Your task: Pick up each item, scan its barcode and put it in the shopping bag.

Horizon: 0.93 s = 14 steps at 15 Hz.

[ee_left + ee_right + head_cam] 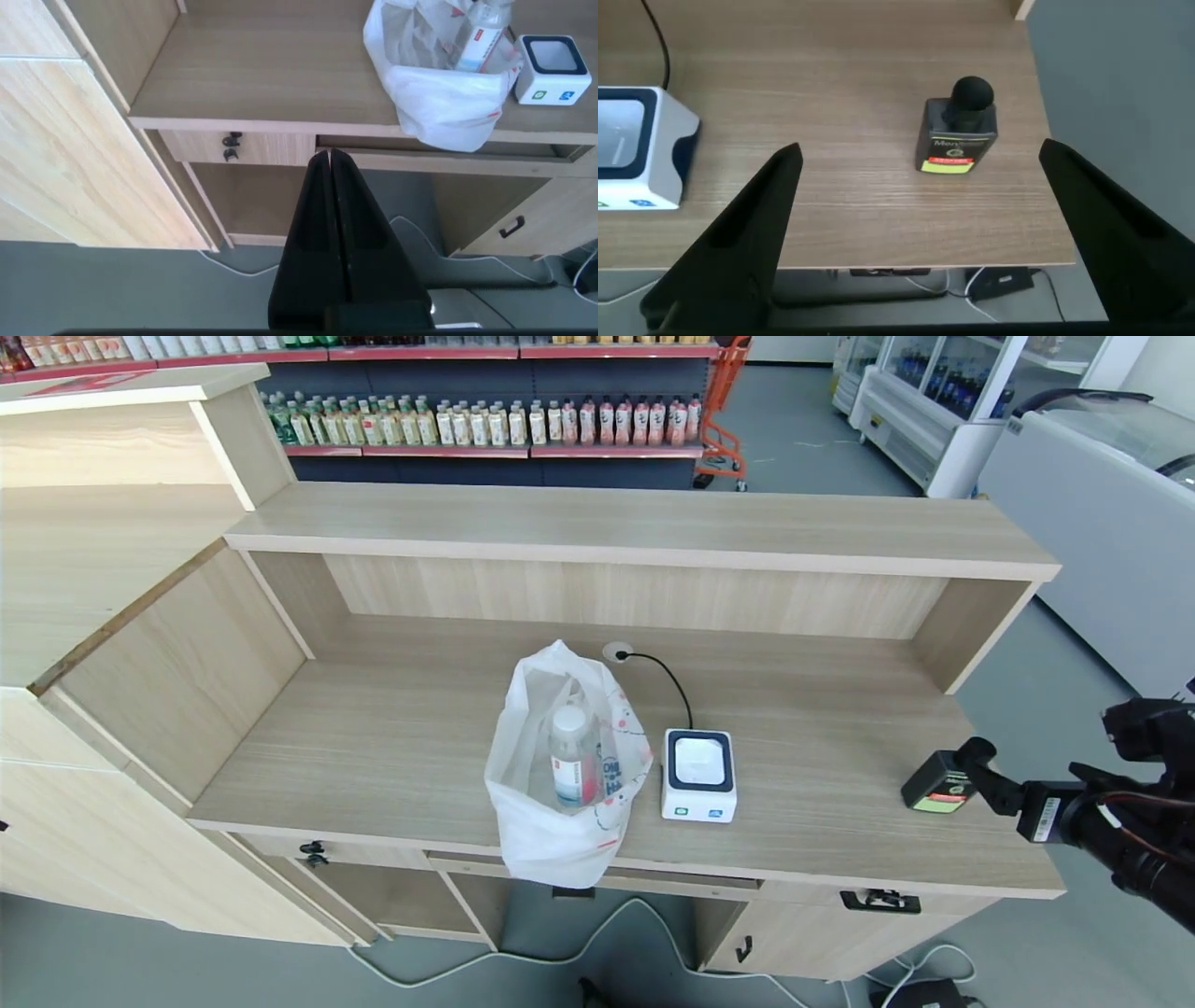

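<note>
While the right gripper (920, 147) hovers at the right end of the desk (840, 709) with its jaws spread wide, a small dark bottle (960, 131) with a round black cap lies on the wood just ahead of them, not touching them. The left gripper (330, 157) hangs in front of the desk, jaws pressed together. A white barcode scanner (698, 775) sits mid-desk, just beside the white shopping bag (551, 840), which holds an upright clear bottle (571, 756).

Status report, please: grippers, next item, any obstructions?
Left gripper shut, off the counter. Right gripper open, facing dark bottle on counter, not touching. One clear bottle in shopping bag. Nothing blocking.
</note>
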Tool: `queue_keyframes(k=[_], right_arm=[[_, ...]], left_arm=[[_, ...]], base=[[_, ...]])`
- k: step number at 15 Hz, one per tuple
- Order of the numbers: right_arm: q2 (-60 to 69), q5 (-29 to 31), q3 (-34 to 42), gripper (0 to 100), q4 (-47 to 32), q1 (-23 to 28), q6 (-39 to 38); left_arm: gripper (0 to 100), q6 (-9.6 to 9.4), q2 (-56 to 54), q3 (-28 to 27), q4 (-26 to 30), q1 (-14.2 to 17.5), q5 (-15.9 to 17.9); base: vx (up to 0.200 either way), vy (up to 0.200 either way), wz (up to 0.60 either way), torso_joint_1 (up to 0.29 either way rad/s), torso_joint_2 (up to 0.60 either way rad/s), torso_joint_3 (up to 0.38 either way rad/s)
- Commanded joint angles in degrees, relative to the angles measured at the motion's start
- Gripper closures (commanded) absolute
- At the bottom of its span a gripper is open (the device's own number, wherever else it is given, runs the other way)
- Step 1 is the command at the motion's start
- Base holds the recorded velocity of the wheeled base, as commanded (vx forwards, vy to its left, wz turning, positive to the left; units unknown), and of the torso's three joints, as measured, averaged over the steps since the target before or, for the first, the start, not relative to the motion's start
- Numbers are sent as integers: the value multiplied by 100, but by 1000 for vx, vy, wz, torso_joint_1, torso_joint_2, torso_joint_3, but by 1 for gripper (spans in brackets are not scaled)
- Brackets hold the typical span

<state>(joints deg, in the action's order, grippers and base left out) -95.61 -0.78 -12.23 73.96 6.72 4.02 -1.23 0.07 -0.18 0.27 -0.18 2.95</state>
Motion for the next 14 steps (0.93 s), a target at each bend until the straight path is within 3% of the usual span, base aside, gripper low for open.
queue_keyframes(k=[1,4,13,14], right_arm=[[-177,-1,-34,0,-4,5,11],[-379,8,-25,0,31,181,371],[-441,-27,-8,0,-13,163,406],[-502,-80,-8,0,-13,137,485]], left_arm=[[100,0,1,1,0,1,4],[100,-9,1,1,0,1,4],[100,-17,1,1,0,1,4],[100,0,1,1,0,1,4]], base=[[0,-200,0,-2,-2,2],[0,-200,0,4,2,4],[0,-200,0,2,2,2],[0,0,0,0,0,0]])
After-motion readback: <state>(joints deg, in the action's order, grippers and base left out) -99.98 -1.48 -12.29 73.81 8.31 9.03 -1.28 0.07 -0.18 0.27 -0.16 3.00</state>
